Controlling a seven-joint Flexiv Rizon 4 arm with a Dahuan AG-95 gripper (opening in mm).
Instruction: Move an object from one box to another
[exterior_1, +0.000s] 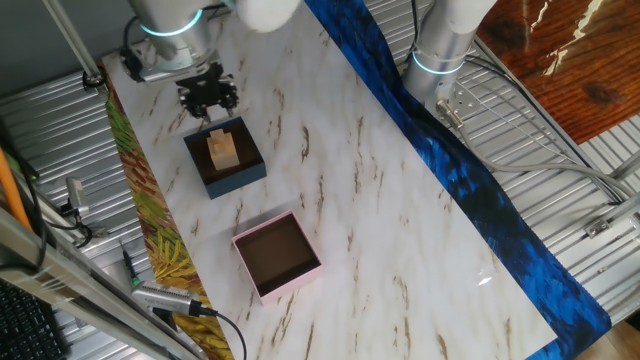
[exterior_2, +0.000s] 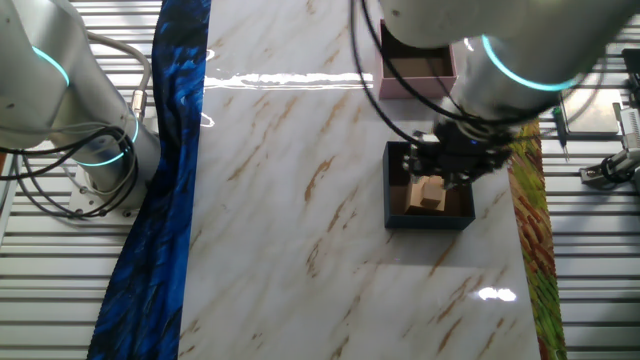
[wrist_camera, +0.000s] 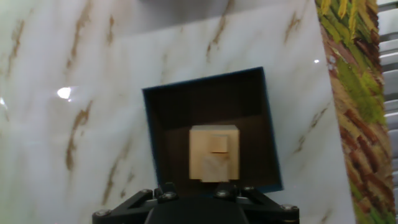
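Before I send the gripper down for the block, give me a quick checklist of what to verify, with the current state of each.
1. Wooden block sits inside the navy-blue box: ok.
2. Nothing lies on or against the block: not ok; a smaller wooden piece sits on top of it, near the middle of the box.
3. Gripper lined up over the block: ok; the views together show it above the block.
4. Jaws open enough to straddle the block: cannot tell; how wide the fingertips are spread compared with the block is not clearly shown in any view.
5. Pink box ready to receive: ok; its brown inside is empty.
6. Marble tabletop between the boxes unobstructed: ok.
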